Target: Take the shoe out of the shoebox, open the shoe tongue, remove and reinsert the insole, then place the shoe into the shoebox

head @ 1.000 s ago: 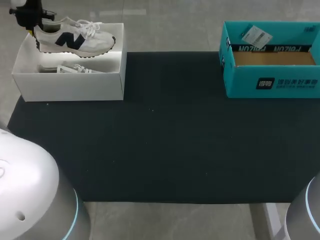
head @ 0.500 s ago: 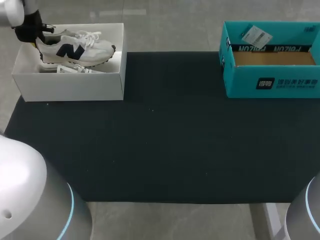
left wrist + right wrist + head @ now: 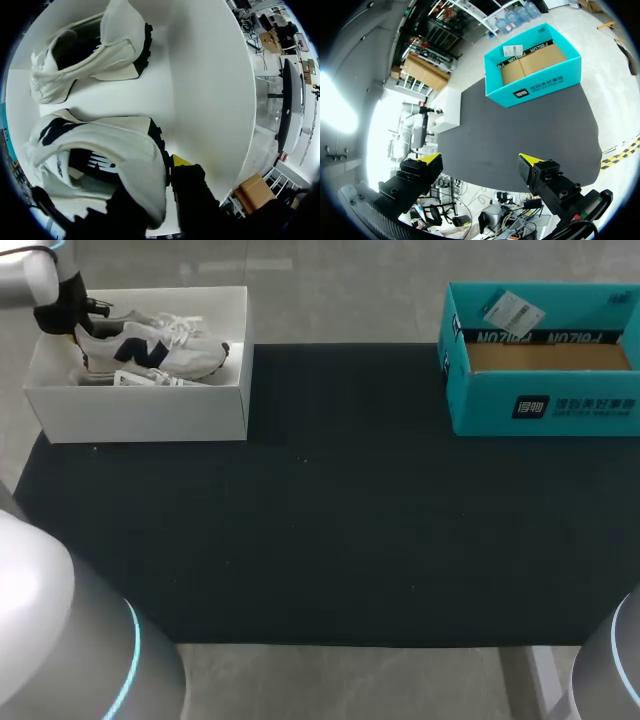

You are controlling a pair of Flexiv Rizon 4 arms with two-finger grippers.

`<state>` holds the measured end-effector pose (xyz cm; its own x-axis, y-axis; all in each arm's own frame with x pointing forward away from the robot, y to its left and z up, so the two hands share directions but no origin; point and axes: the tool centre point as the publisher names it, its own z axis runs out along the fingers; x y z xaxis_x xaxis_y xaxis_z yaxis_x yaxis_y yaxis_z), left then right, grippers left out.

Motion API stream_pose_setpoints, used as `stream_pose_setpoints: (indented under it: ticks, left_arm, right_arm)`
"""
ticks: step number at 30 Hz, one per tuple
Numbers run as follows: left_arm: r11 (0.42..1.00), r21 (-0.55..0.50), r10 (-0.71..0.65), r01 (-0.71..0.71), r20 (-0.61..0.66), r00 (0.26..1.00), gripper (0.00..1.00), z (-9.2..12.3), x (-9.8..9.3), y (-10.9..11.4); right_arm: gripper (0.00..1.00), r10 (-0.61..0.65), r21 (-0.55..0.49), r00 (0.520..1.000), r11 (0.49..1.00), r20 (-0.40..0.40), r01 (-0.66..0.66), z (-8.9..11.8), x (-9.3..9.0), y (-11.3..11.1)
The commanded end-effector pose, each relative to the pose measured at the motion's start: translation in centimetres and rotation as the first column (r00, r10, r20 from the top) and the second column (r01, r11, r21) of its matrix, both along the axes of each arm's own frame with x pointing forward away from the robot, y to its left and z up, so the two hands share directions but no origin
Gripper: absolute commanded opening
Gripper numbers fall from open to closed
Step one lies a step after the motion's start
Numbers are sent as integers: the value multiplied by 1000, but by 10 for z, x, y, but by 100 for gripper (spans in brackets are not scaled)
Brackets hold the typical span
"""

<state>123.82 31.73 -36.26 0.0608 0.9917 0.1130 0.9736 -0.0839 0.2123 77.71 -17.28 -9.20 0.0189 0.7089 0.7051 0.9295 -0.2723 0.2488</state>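
Clamping the shoe [image 3: 150, 348] heel, left gripper [image 3: 72, 324] hugs shoebox [image 3: 140, 412] wall

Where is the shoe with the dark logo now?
Head view: the shoe is in the white shoebox at far left, heel in the left gripper, beside a second shoe.

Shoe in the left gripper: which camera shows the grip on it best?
The left wrist view: it shows the shoe close up, heel pinched in the left gripper. The head view shows it small, inside the white shoebox. The right wrist view shows only the shoebox, far off.
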Motion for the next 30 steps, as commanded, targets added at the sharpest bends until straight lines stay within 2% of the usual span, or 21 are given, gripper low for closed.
stream_pose_setpoints:
  ticks: [1, 8, 9, 14, 18, 19, 20, 21, 23, 30]
  left_arm:
    - [1000, 2, -3, 3, -20, 1000, 0, -13, 16, 0]
    - [1000, -9, -7, 7, -50, 999, 0, -26, 17, -2]
    - [1000, -9, -9, 8, -57, 998, 3, -27, 16, -2]
    - [1000, -5, -22, 22, -96, 995, 45, -33, 12, -1]
    - [1000, -6, -23, 22, -104, 994, 51, -34, 12, 0]
    - [1000, -6, -21, 20, -103, 994, 58, -33, 13, 0]
    - [1000, -7, -20, 19, -103, 995, 68, -31, 14, -1]
    - [1000, -11, -21, 20, -101, 995, 83, -29, 15, -1]
    - [999, -19, -30, 28, -102, 994, 100, -22, 15, -3]
    - [999, -23, -34, 32, -92, 995, 100, 7, 12, -13]
  right_arm:
    - [100, -2, -1, 1000, 1000, -2, 2, 0, 0, 1]
    - [100, -2, -1, 1000, 1000, -2, 2, 0, 0, 1]
    - [100, -2, -1, 1000, 1000, -2, 2, 0, 0, 1]
    - [100, -2, -1, 1000, 1000, -2, 2, 0, 0, 1]
    - [100, -2, -1, 1000, 1000, -2, 2, 0, 0, 1]
    - [100, -2, -1, 1000, 1000, -2, 2, 0, 0, 1]
    - [100, -2, -1, 1000, 1000, -2, 2, 0, 0, 1]
    - [100, -2, -1, 1000, 1000, -2, 2, 0, 0, 1]
    - [100, -2, -1, 1000, 1000, -2, 2, 0, 0, 1]
    - [100, -2, -1, 1000, 1000, -2, 2, 0, 0, 1]
